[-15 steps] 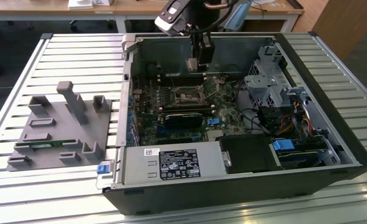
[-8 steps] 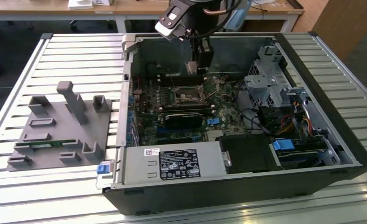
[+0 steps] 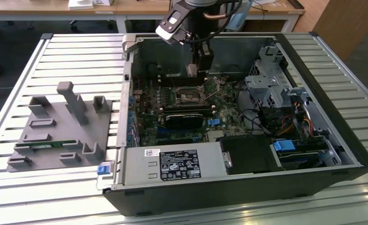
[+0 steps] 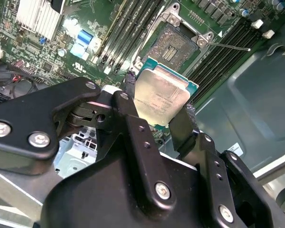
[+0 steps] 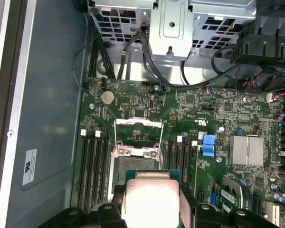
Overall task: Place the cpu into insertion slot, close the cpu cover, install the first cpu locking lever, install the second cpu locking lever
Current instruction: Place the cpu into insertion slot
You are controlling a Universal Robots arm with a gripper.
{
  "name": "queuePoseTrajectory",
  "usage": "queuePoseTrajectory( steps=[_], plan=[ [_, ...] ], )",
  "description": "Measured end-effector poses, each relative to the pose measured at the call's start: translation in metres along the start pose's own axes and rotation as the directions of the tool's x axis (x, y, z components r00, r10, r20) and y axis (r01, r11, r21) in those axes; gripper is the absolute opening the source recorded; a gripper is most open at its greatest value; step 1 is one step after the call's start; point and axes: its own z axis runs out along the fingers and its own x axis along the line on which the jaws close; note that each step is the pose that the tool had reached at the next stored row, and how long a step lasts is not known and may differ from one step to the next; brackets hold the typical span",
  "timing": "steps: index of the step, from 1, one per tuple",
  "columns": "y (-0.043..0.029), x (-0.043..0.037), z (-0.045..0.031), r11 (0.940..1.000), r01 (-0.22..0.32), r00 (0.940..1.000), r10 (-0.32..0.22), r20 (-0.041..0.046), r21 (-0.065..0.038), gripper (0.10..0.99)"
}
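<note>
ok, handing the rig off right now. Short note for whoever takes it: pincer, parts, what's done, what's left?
Pincer: shut on the cpu, gripping it by its edges, in the air inside the open pc case.
Insertion slot: empty, pin field exposed; the cpu is apart from it.
Cpu cover: looks raised open.
Done: cpu is in the grip.
Left: seating the cpu, closing the cover, both locking steps.

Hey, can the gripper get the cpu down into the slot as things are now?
Probably yes: the cover is swung open, the slot lies bare, and nothing sits between it and the cpu in the gripper.
</note>
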Motion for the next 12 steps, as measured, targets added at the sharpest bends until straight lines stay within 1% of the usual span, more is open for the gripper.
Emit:
queuePoseTrajectory(
  steps=[6,12],
  plan=[
    [-0.0004,-0.0001,0.0047,1.0,0.0,1.0,0.0,-0.0001,0.0,0.533],
    [-0.0007,0.0,0.0076,1.0,-0.001,1.0,0.001,0.0001,0.0,0.533]
  ],
)
